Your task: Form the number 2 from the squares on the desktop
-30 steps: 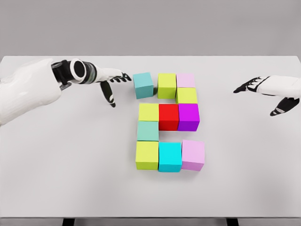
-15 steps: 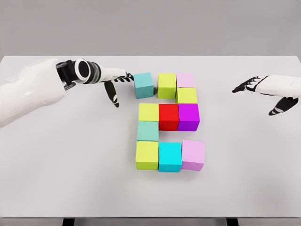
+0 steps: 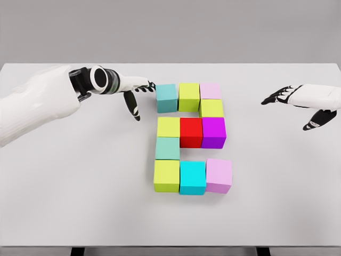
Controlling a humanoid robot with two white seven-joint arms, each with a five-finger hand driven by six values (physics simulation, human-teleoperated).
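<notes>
Coloured cubes lie on the white table [image 3: 64, 181] in the shape of a 2. The top row is a teal cube [image 3: 167, 97], a lime cube [image 3: 189, 96] and a pale pink cube [image 3: 210, 90]. Below come a lime cube [image 3: 211, 109], then lime [image 3: 168, 127], red [image 3: 191, 132] and purple [image 3: 213, 133] cubes, a teal cube [image 3: 167, 148], and a bottom row of lime [image 3: 167, 175], cyan [image 3: 192, 177] and pink [image 3: 218, 175]. My left hand [image 3: 139, 96] is open, its fingertips [image 3: 151, 85] against the top teal cube's left side. My right hand [image 3: 298, 106] hovers open at the right.
The table's front edge runs along the bottom of the view, with dark legs [image 3: 78, 250] under it. Bare table surface lies to the left and right of the cubes.
My left hand has pushed the top teal cube to the right until it sits straight beside the lime cube. The right hand has drifted slightly left.
</notes>
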